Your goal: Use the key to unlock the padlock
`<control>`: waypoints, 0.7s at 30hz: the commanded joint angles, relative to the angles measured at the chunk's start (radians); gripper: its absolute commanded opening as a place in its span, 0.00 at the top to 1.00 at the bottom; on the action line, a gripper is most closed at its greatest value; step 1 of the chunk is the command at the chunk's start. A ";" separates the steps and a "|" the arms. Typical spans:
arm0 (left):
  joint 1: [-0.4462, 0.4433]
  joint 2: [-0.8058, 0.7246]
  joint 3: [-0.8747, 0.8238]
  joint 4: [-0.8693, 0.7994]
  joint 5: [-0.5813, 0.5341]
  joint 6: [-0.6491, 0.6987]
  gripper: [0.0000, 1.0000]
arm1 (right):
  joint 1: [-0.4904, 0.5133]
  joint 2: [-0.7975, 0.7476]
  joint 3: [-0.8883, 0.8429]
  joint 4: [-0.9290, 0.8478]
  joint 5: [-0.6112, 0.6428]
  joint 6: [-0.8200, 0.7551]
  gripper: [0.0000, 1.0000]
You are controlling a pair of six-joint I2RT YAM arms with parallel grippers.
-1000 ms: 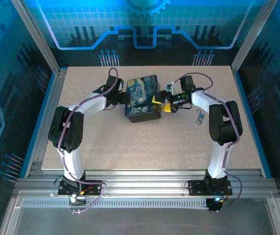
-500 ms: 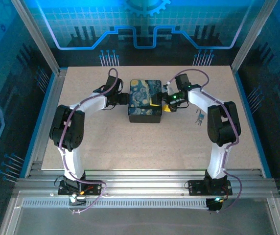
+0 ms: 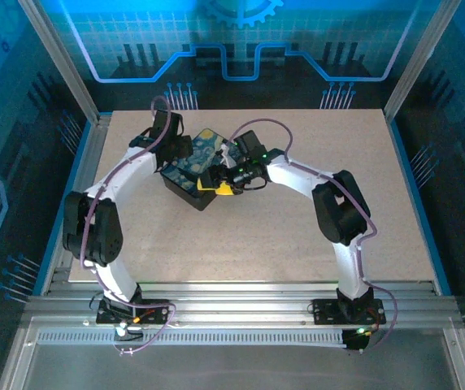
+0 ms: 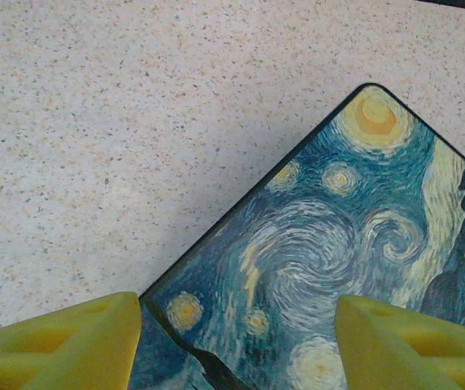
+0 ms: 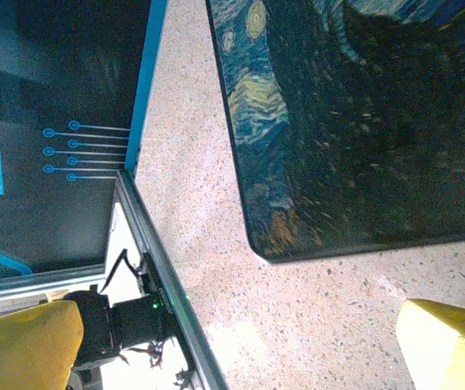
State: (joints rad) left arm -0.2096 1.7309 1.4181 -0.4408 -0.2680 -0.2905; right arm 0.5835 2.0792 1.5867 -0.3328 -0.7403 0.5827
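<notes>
Left gripper [image 4: 236, 325]: yellow fingers spread apart above the swirly blue-and-yellow lid of the black rectangular box [image 4: 322, 236], clamping nothing. Right gripper [image 5: 241, 341]: fingers wide apart near the box's corner (speckled tabletop [image 5: 208, 236] between them). Small silvery key: position and long axis cannot be told.

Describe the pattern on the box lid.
Swirly blue-and-yellow starry night painting on the box lid, clearest in the left wrist view.

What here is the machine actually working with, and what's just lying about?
Working with, it seems:
- painted box
- left end effector, open over the lid
- right end effector, open near the box's edge

Just there:
- table
- metal frame rails
- blue-lit back wall
</notes>
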 commanded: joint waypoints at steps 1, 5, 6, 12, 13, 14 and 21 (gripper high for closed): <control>0.032 -0.045 -0.067 0.007 -0.021 -0.028 0.32 | -0.076 -0.076 0.014 -0.116 0.023 -0.078 0.00; 0.089 -0.121 -0.249 0.204 0.007 -0.029 0.01 | -0.180 -0.242 -0.115 -0.235 0.106 -0.291 0.00; 0.099 -0.139 -0.304 0.266 0.000 -0.015 0.01 | -0.211 -0.285 -0.164 -0.226 0.133 -0.320 0.00; 0.126 -0.281 -0.660 0.653 -0.102 0.200 0.01 | -0.423 -0.600 -0.551 0.050 0.461 -0.424 0.00; 0.135 -0.291 -0.712 0.701 -0.100 0.228 0.01 | -0.432 -0.646 -0.618 0.116 0.532 -0.468 0.00; 0.146 -0.288 -0.743 0.724 -0.113 0.227 0.01 | -0.434 -0.694 -0.678 0.178 0.601 -0.503 0.00; 0.209 -0.253 -0.847 0.921 -0.014 0.227 0.01 | -0.482 -0.752 -0.946 0.524 0.810 -0.513 0.00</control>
State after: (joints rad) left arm -0.0177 1.4567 0.6003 0.3691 -0.3088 -0.1226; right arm 0.1215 1.3296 0.7136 -0.0471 -0.0784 0.1093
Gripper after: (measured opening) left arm 0.990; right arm 0.998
